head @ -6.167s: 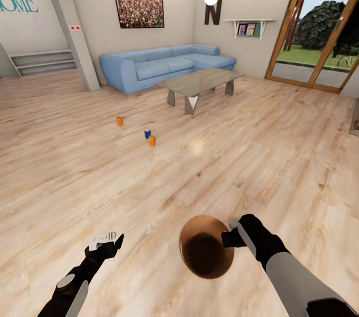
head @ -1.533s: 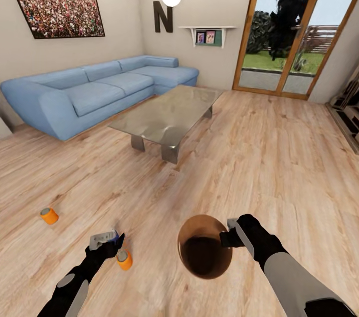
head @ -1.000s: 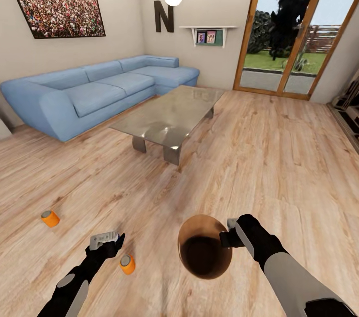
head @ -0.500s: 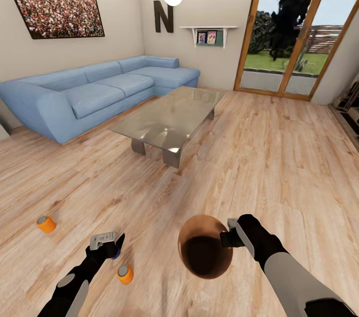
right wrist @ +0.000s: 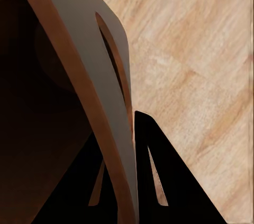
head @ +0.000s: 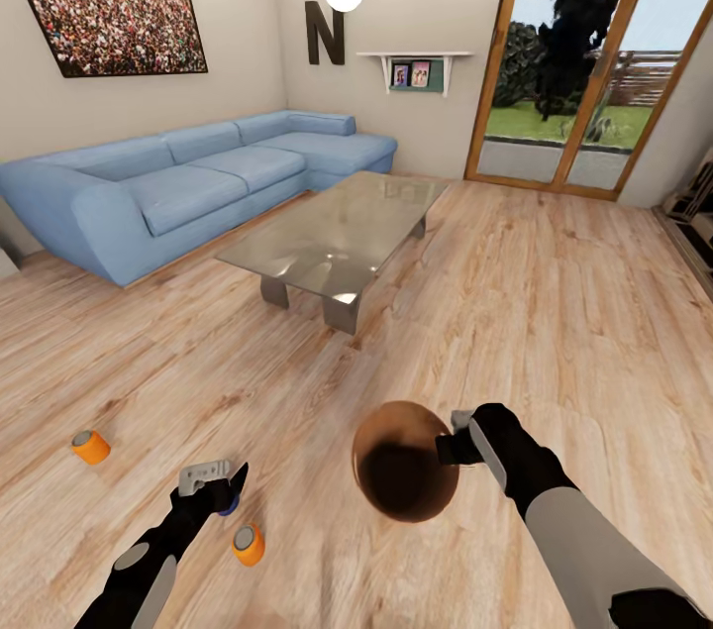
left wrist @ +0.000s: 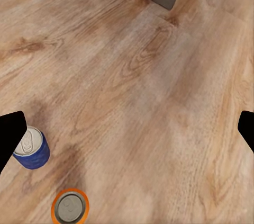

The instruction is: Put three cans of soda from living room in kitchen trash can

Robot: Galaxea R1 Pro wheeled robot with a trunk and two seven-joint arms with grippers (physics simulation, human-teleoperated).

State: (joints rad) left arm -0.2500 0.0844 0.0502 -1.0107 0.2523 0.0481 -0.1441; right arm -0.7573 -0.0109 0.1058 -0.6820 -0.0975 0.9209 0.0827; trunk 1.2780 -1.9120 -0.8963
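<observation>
Blue sofa, glass table.

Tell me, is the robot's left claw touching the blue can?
Apart. In the left wrist view the blue can stands on the floor beside the orange can, with the left claw spread wide open above it, gripping nothing.

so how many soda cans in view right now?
3, all upright on the wood floor: orange can off toward the robot's left, orange can by the left gripper, and blue can mostly hidden behind that gripper in the head view.
</observation>
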